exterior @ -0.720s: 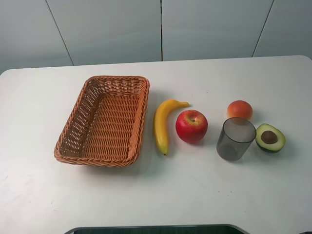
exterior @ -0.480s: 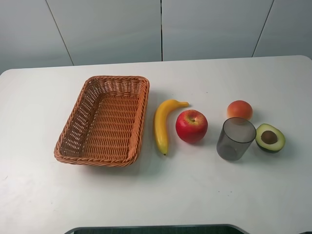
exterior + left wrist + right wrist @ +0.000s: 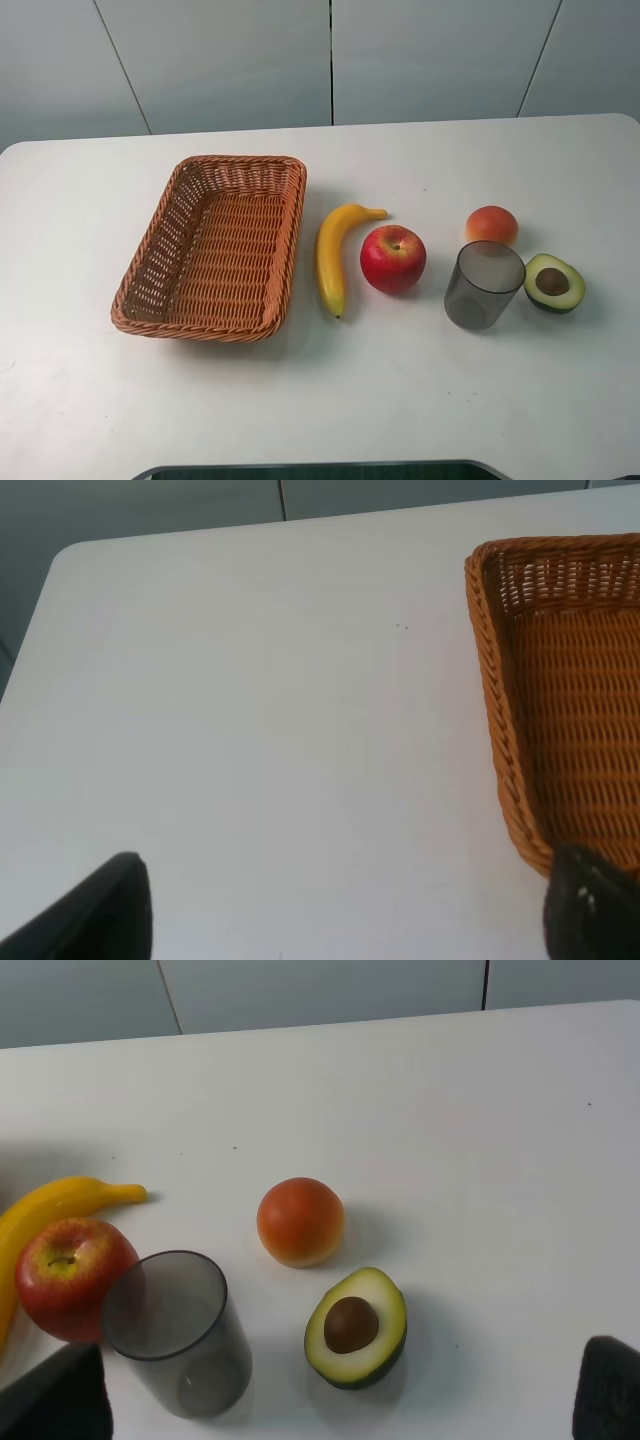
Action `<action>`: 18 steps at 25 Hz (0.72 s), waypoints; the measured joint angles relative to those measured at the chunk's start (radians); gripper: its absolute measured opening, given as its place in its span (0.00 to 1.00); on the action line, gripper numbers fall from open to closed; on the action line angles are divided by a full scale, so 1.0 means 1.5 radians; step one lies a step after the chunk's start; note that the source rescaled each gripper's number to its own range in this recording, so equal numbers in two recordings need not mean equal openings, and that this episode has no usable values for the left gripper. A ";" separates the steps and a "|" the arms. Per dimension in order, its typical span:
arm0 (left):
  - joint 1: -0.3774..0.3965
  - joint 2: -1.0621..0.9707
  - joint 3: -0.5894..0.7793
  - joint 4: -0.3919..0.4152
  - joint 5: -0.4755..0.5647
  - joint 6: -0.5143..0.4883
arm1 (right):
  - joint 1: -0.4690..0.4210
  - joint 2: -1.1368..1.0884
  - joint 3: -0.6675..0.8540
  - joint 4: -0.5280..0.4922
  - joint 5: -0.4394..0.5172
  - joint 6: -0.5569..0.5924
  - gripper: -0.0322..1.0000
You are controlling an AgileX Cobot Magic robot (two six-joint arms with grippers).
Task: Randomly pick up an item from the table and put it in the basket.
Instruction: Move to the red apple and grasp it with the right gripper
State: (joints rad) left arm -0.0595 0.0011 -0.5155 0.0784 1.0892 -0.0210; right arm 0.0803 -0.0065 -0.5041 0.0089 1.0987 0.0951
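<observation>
The left end effector (image 3: 350, 920) gapes wide, holding nothing. On the table (image 3: 420, 390), the basket (image 3: 215, 250) lies long axis front to back. Right of it come a banana (image 3: 330, 255), then the apple (image 3: 393, 258), round, stem dimple up. The right end effector (image 3: 330, 1395) also gapes wide, empty.

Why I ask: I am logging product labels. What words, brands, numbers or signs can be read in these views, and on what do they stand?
None: no text, brand, number or sign shows in any view.
The basket, banana, apple, orange-pink fruit, grey cup, avocado half and table all look unmarked, with no sticker visible.
</observation>
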 joint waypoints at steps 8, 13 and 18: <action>0.000 0.000 0.000 0.000 0.000 -0.001 | 0.000 0.000 0.000 0.000 0.000 0.000 1.00; 0.000 0.000 0.000 0.000 0.000 -0.001 | 0.000 0.000 0.000 0.000 0.000 0.000 1.00; 0.000 0.000 0.000 0.000 0.000 -0.001 | 0.000 0.000 0.000 0.000 0.000 0.000 1.00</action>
State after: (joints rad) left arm -0.0595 0.0011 -0.5155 0.0784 1.0892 -0.0225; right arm 0.0803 -0.0065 -0.5041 0.0089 1.0987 0.0951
